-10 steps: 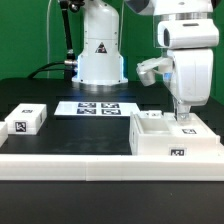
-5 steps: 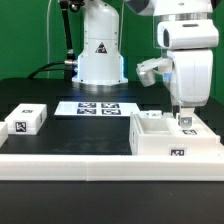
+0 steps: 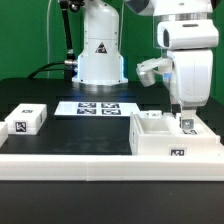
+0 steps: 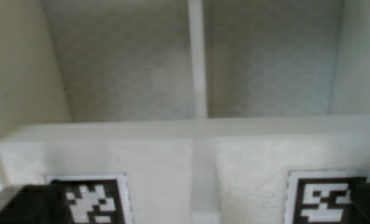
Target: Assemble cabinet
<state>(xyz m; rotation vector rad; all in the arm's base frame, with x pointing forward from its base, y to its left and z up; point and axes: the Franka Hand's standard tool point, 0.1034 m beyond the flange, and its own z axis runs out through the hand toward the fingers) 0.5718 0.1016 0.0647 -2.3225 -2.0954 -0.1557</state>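
Over at the exterior view's right, the cabinet [image 3: 160,140] sat open side up on the black table [image 3: 80,135], near the front edge. The gripper [image 3: 183,117] hung down into its top at the right-hand bay. The jaws were parted wide, the fingertips well apart. A small tagged block [image 3: 27,120] lay well apart at the left, the marker board [image 3: 97,107] behind.

From the wrist view I saw the cabinet [image 4: 146,140]: a divider [image 4: 194,60] between two bays and two tags [image 4: 89,200] on the near face. The fingertips showed at the bottom corners. I judged this a release of the body's wall. Next it wanted the jaws lifted clear of that wall.
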